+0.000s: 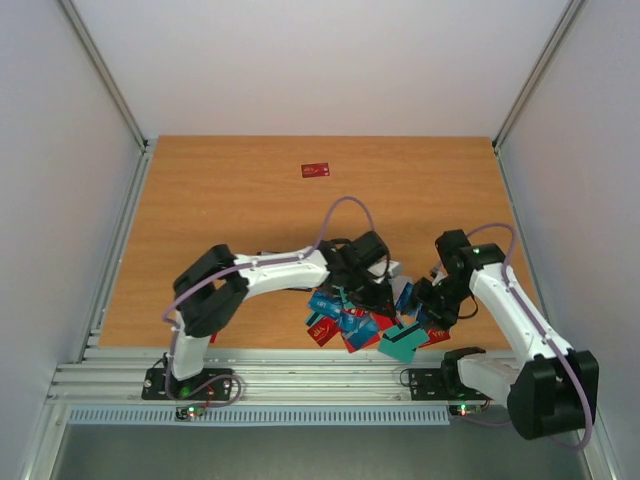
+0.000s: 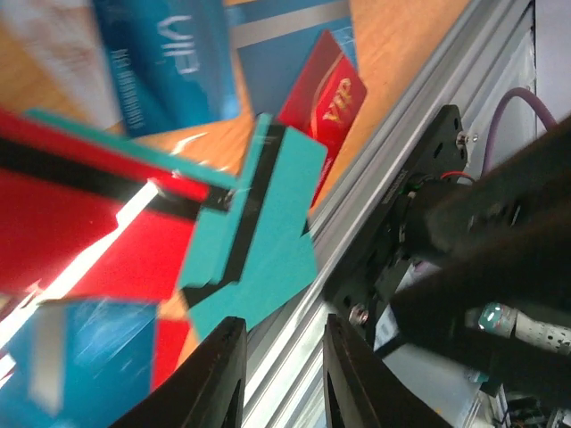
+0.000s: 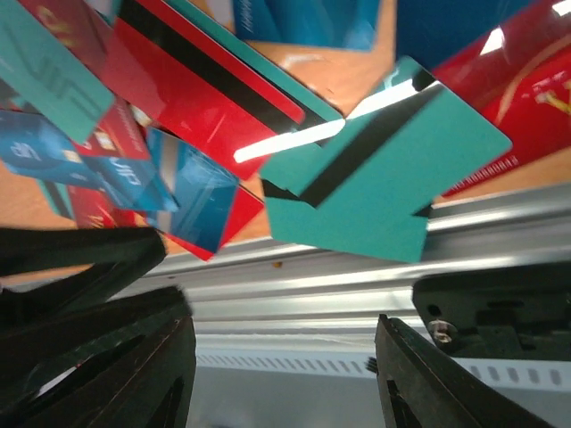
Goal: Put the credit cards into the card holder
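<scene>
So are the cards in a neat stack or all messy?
Messy: the credit cards overlap in a scattered pile, a teal card pokes over the metal rail, and one red card lies alone.

The credit cards [image 1: 350, 322] are red, teal and blue, some black-striped.

Your wooden table [image 1: 250, 200] carries a jumble of credit cards [image 1: 345, 318] in red, blue and teal at its near edge, beside the aluminium rails [image 1: 300, 375], where black-striped teal cards [image 1: 402, 343] overhang the metal. One red card [image 1: 316, 170] lies alone, well apart, toward the far side.
</scene>
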Tool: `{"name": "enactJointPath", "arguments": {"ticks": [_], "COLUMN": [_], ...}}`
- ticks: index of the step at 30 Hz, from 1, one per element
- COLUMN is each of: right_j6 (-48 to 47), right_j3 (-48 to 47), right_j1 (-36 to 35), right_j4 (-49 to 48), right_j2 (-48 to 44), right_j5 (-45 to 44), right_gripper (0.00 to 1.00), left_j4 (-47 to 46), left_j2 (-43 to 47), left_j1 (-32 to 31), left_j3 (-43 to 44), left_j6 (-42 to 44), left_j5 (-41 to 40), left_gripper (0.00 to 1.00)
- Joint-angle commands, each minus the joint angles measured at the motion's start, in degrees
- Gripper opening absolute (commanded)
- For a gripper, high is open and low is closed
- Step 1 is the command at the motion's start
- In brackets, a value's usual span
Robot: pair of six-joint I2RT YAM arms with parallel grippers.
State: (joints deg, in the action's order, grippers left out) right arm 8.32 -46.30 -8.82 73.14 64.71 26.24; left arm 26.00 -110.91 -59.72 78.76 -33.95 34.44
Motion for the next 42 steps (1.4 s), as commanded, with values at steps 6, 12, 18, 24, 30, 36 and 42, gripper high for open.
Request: {"name": "enactJointPath", "arguments": {"ticks": [6,12,18,24,30,36,42], "right_j6": [6.33,8.43,7.69,7.83,8.30,9.11,10.29], "right_j3": [8.32,11.99,16.88,16.07,15.92,16.57,19.97], "right_j1": [0.65,0.65,0.65,0.65,0.65,0.65,0.56], "right_j4": [4.22,3.75,-2.19,-1.01,1.21,0.42,-3.68], "right_j2": [-8.49,-9.47,-9.77,-14.50,-17.02,-15.23,-10.59], "right_j5": [-2.52,-3.96,-0.59,-2.22,-3.27,-3.08,1.69], "right_gripper": [0.54,0.54,0.50,0.51,0.50,0.51,0.52], "left_j4": [0.18,0.33,1.81,0.55,4.24,6.13,5.85], "left_j2": [-12.70,-15.68,-17.94,-19.72,-21.85,-22.83,-23.07], "left_j1": [-4.32,-4.87,-5.05,-5.25,-5.27,-4.43,-3.35], "left_j3": [13.27,13.65,13.63,13.18,15.01,15.48,15.05], "left_j6": [-1.14,-1.22,0.95,1.96,4.27,5.47,5.82], "left_j5": [3.54,2.98,3.12,4.71,-1.74,-7.87,-7.87], "left_gripper": [0.26,0.24,0.23,0.23,0.22,0.22,0.22]}}
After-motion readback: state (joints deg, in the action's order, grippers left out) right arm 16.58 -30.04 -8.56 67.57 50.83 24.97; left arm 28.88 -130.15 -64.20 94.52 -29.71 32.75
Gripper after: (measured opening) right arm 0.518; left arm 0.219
